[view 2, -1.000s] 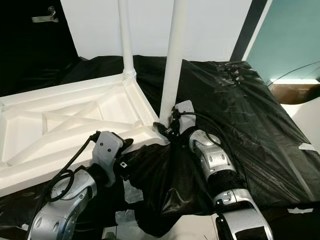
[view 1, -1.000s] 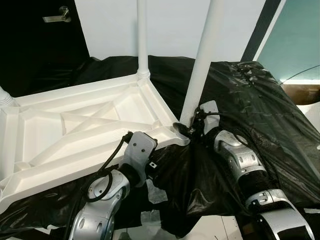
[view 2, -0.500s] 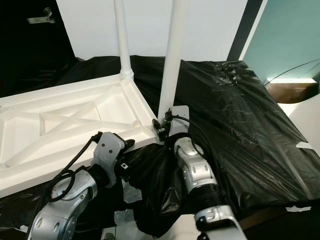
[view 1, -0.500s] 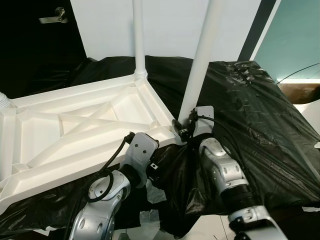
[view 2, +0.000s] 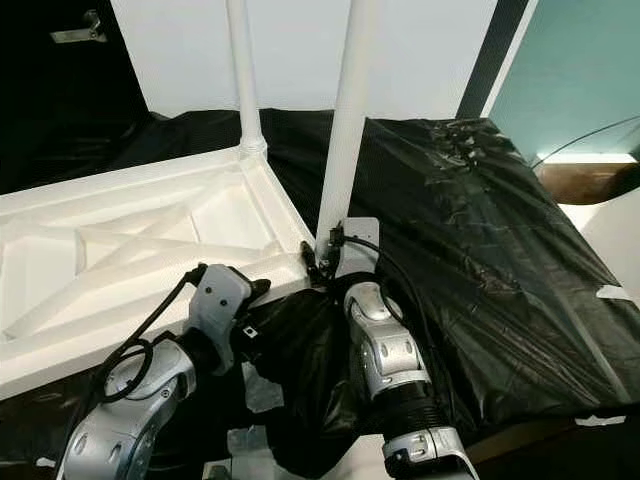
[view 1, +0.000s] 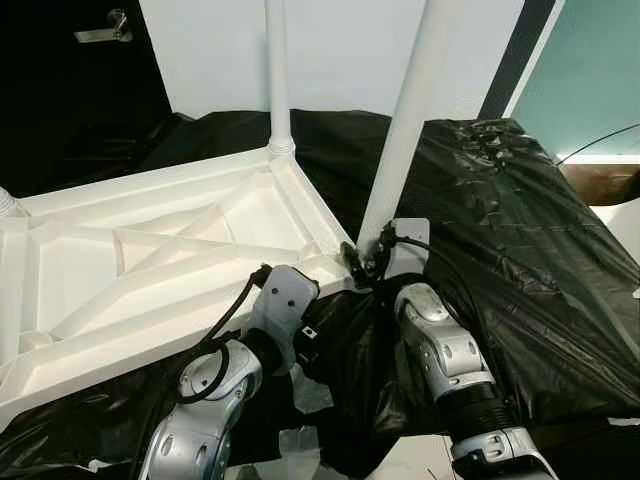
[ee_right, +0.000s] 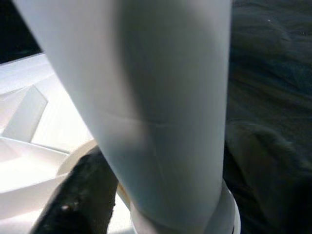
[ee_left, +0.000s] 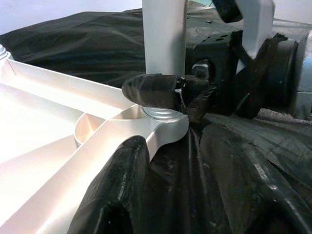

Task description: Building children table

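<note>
A white plastic table top (view 1: pixel 150 250) lies upside down on black sheeting (view 1: pixel 520 230). A white leg (view 1: pixel 405 130) stands upright in its near right corner socket. My right gripper (view 1: pixel 362 258) is shut on the base of this leg; one black finger (ee_left: pixel 151 91) presses the leg just above the socket, and the leg (ee_right: pixel 161 97) looms close in the right wrist view. My left gripper (ee_left: pixel 180 190) sits low at the table top's near edge, just left of that corner, fingers (ee_left: pixel 117 195) spread open, one overlapping the rim.
A second leg (view 1: pixel 277 70) stands in the far corner, and the base of a third (view 1: pixel 8 205) shows at the far left. A dark door with a handle (view 1: pixel 100 30) is behind on the left. The sheeting slopes off to the right toward a brown box (view 1: pixel 610 185).
My right forearm has swung in from the right to below the leg, its gripper staying shut on the leg's base. The left arm has hardly moved. The camera has shifted slightly.
</note>
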Controlling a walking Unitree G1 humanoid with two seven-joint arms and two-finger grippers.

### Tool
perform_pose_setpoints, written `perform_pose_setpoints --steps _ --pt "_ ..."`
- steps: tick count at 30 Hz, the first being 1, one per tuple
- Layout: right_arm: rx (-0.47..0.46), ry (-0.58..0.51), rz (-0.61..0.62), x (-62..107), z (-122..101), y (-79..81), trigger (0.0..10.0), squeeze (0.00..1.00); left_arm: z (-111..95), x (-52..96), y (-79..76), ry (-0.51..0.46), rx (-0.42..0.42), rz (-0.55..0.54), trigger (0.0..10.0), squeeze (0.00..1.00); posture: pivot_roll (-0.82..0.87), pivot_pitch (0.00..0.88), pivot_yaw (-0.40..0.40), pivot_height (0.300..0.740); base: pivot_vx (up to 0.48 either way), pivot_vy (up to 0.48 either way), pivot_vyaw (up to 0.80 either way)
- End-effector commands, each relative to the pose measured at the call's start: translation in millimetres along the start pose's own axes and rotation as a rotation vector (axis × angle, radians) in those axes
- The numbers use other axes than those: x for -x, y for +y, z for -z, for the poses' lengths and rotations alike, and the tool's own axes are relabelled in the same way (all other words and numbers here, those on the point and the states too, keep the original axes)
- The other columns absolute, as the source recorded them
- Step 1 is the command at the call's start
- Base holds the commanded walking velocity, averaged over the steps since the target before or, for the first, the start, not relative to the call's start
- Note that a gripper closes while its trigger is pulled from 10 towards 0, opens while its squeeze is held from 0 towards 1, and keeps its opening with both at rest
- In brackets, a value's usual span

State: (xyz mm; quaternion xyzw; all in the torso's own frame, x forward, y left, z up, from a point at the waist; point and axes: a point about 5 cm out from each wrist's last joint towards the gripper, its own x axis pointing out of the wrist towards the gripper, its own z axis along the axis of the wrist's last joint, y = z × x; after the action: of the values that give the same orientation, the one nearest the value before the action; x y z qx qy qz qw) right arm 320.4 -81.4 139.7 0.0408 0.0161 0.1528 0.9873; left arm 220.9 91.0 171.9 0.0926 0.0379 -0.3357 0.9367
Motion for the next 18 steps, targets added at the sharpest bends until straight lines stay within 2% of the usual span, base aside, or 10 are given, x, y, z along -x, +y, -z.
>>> perform_pose_setpoints --steps 1,2,3,5,7,9,13,18 --pt "-0.016 -0.012 -0.029 4.1 -1.0 -6.7 10.0 1.00 1.1 -2.1 1.4 0.004 -0.003 -0.046 10.0 0.00 0.14 0.020 -0.056 0.740 0.000 0.000 0.00" --pt "-0.005 -0.027 -0.069 5.6 -2.7 -12.4 10.0 1.00 1.0 -2.3 1.7 0.003 -0.003 -0.048 10.0 0.00 0.14 0.017 -0.059 0.740 0.000 0.000 0.00" --pt "-0.019 -0.032 -0.111 6.7 -3.0 -20.3 10.0 0.00 0.9 -2.2 2.0 0.002 -0.005 -0.050 10.0 0.00 0.14 0.017 -0.059 0.740 0.000 0.000 0.00" --pt "-0.029 -0.035 -0.135 7.6 -3.3 -25.6 10.0 0.00 0.9 -2.1 2.3 0.002 -0.005 -0.052 10.0 0.00 0.14 0.017 -0.059 0.740 0.000 0.000 0.00" --pt "-0.022 -0.040 -0.204 8.8 -4.0 -37.4 10.0 0.00 0.8 -1.8 2.5 0.001 -0.004 -0.054 10.0 0.00 0.14 0.018 -0.060 0.740 0.000 0.000 0.00" --pt "-0.013 -0.037 -0.234 9.3 -4.0 -40.9 10.0 0.00 0.8 -1.8 2.5 0.000 -0.003 -0.055 10.0 0.00 0.14 0.020 -0.058 0.740 0.000 0.000 0.00" --pt "0.054 -0.005 -0.407 8.3 -4.8 -51.2 10.0 0.00 0.3 -1.7 3.5 -0.002 -0.004 -0.060 10.0 0.00 0.14 0.024 -0.057 0.740 0.000 0.000 0.00" --pt "0.093 0.015 -0.494 5.5 -7.7 -56.6 10.0 0.00 -0.1 -1.4 4.7 -0.003 -0.004 -0.065 10.0 0.00 0.14 0.024 -0.057 0.740 0.000 0.000 0.00"
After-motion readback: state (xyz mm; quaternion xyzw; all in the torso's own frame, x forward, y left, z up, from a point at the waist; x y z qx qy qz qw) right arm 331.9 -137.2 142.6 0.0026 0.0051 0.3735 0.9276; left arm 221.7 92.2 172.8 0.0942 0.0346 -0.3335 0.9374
